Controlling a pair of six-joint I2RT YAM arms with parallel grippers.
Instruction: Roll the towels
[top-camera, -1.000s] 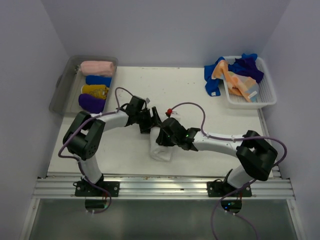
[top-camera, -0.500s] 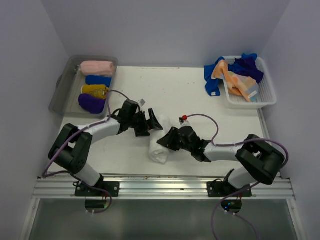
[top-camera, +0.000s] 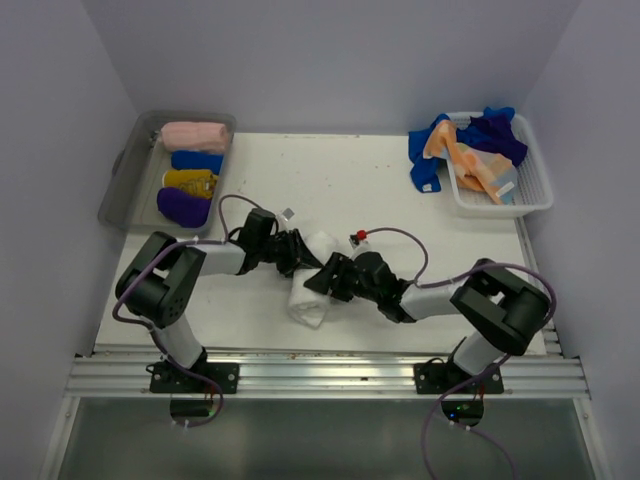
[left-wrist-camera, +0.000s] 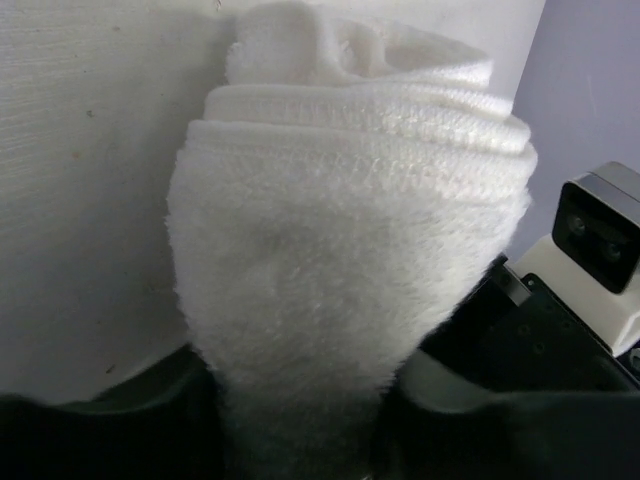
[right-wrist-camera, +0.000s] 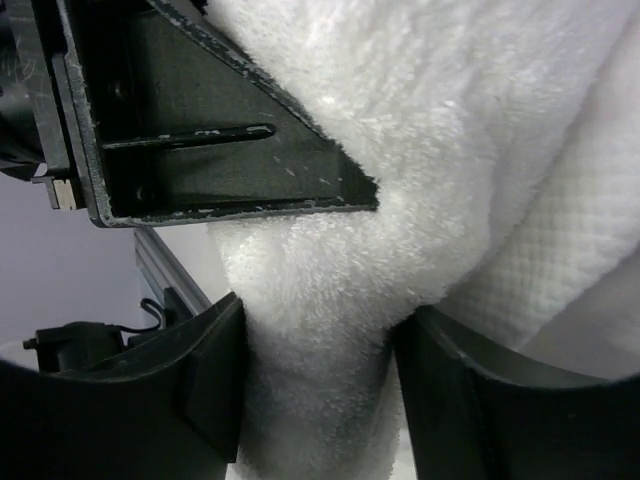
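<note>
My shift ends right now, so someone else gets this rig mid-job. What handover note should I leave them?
Left gripper: fingers shut on the white towel.
Right gripper: fingers opening around the same towel, close beside the left.
White towel: rolled, mid-table.
Done: pink towel, blue towel, yellow towel and purple towel lie rolled in the grey tub.
Left: the white roll probably goes to the tub next; the loose blue cloth and orange cloth at the white basket are unrolled.
</note>
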